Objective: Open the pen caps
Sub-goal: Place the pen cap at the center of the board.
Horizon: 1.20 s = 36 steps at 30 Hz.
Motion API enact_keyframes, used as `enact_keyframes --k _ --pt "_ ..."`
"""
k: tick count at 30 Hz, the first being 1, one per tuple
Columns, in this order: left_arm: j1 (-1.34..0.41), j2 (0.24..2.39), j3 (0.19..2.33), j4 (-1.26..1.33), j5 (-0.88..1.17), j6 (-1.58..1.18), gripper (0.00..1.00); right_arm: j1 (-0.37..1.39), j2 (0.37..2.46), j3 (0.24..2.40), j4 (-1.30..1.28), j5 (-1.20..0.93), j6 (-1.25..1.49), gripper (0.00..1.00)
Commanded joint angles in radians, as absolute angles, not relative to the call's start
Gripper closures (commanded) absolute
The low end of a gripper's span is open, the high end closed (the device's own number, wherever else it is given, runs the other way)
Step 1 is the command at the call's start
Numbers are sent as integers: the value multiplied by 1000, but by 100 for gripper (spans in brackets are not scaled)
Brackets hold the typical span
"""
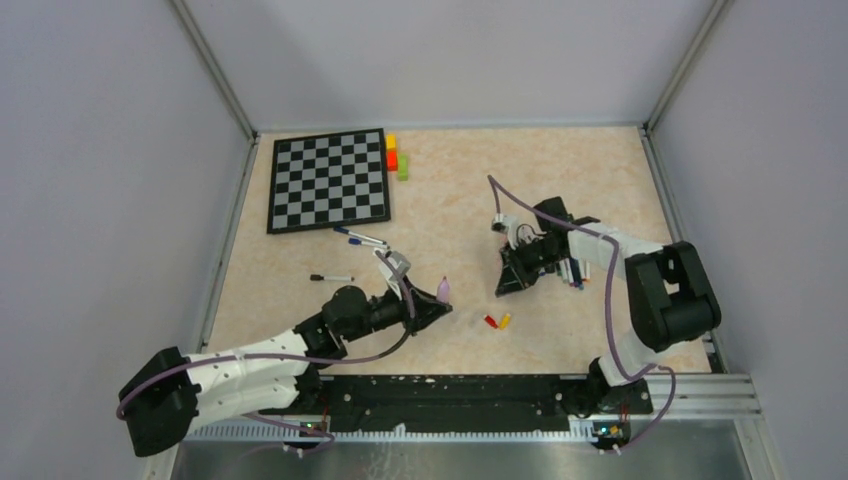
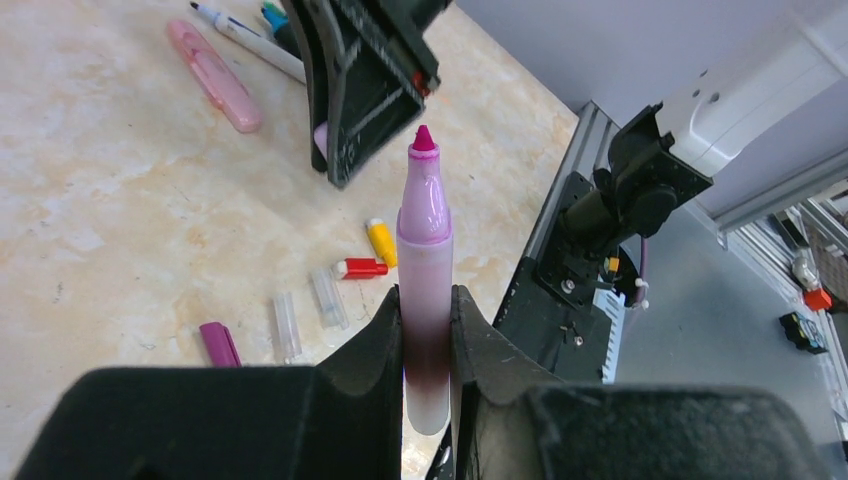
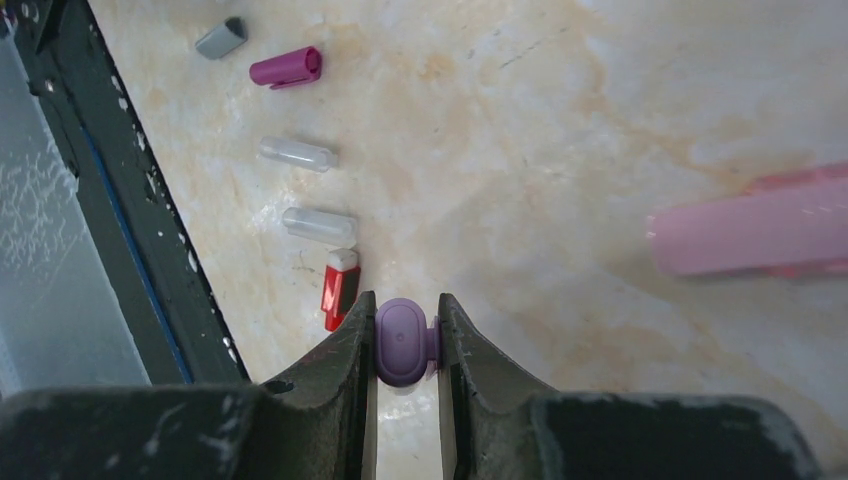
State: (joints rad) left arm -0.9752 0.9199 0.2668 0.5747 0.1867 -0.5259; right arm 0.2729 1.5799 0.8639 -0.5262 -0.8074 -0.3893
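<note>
My left gripper (image 2: pixel 425 305) is shut on the barrel of a purple pen (image 2: pixel 424 225) that stands upright, its magenta tip bare. In the top view this pen (image 1: pixel 443 289) rises from the left gripper (image 1: pixel 440 306). My right gripper (image 3: pixel 404 310) is shut on a purple cap (image 3: pixel 403 345), held just above the table and apart from the pen. In the top view the right gripper (image 1: pixel 505 287) points down-left, a short way right of the pen. Loose caps lie below: red (image 3: pixel 339 290), yellow (image 2: pixel 381 241), two clear ones (image 3: pixel 320 225), magenta (image 3: pixel 287 68) and grey (image 3: pixel 221 38).
A pink highlighter (image 2: pixel 213 75) lies near the right gripper. More pens (image 1: pixel 575 272) are heaped under the right arm, and two others (image 1: pixel 360 240) lie left of centre beside a black pen (image 1: pixel 330 277). A chessboard (image 1: pixel 328 180) and coloured blocks (image 1: pixel 392 155) sit at the back.
</note>
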Motion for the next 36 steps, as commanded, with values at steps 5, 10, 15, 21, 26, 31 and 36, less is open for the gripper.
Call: enact_keyframes --k 5,10,15,21,26,31,36 --pt "-971 826 230 612 104 -532 100 402 1675 913 -540 -733 -418 87" --pt "-971 847 235 632 108 -539 100 437 1708 934 -552 -738 -411 77" --pt "-971 889 252 648 130 -548 100 442 1702 950 -564 -758 -405 72" --pt "-971 918 259 673 134 -552 100 450 1721 1003 -494 -730 -346 76" --pt "-971 883 292 581 129 -543 100 507 1921 1261 -580 -741 -315 74" --pt "-971 770 256 521 76 -547 100 584 1998 1317 -580 -712 -270 67" --pt "-971 715 224 526 28 -543 100 595 2028 1354 -489 -672 -144 65"
